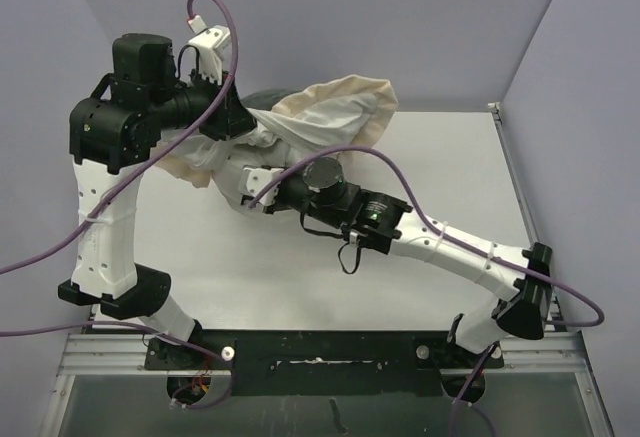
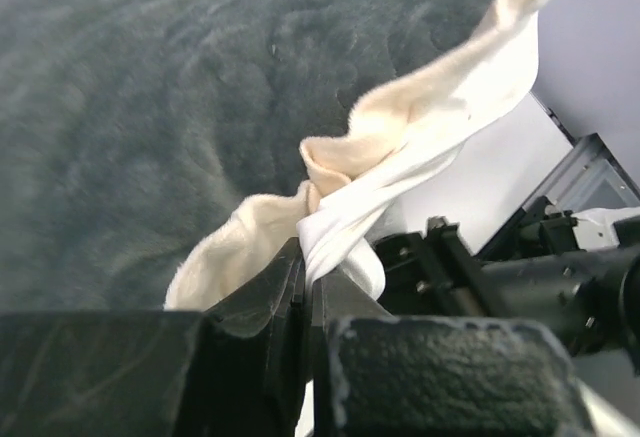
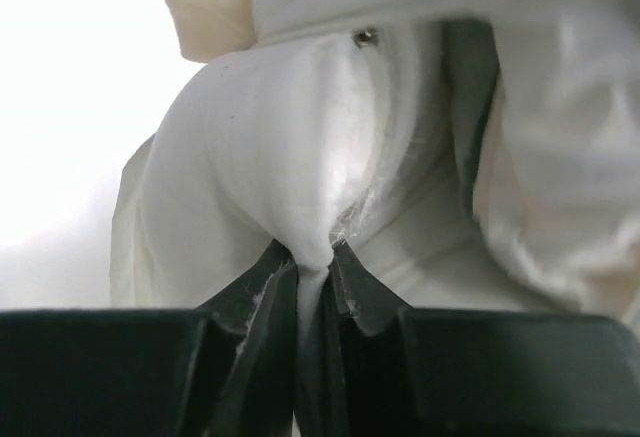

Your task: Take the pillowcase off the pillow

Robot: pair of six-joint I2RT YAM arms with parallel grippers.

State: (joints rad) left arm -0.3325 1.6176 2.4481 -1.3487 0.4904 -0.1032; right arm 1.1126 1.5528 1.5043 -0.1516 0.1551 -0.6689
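left pincer point(image 2: 308, 275) is clamped on the pillowcase point(image 2: 150, 117) at its frilled rim, held up over the left-centre of the table point(image 1: 230, 257). right pincer point(image 3: 315, 249) is pinched tight on a small fold of plump white cloth, which looks like the pillow point(image 3: 250, 147), just under the pillowcase mouth. you want opposite pulls: keep the rim high and back with the left, draw the pillow toward the near right. go slow, that fold could slip. check no pillowcase cloth is caught in the right pinch.

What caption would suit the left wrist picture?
Left gripper pinches the frilled edge of the cream-and-white pillowcase.
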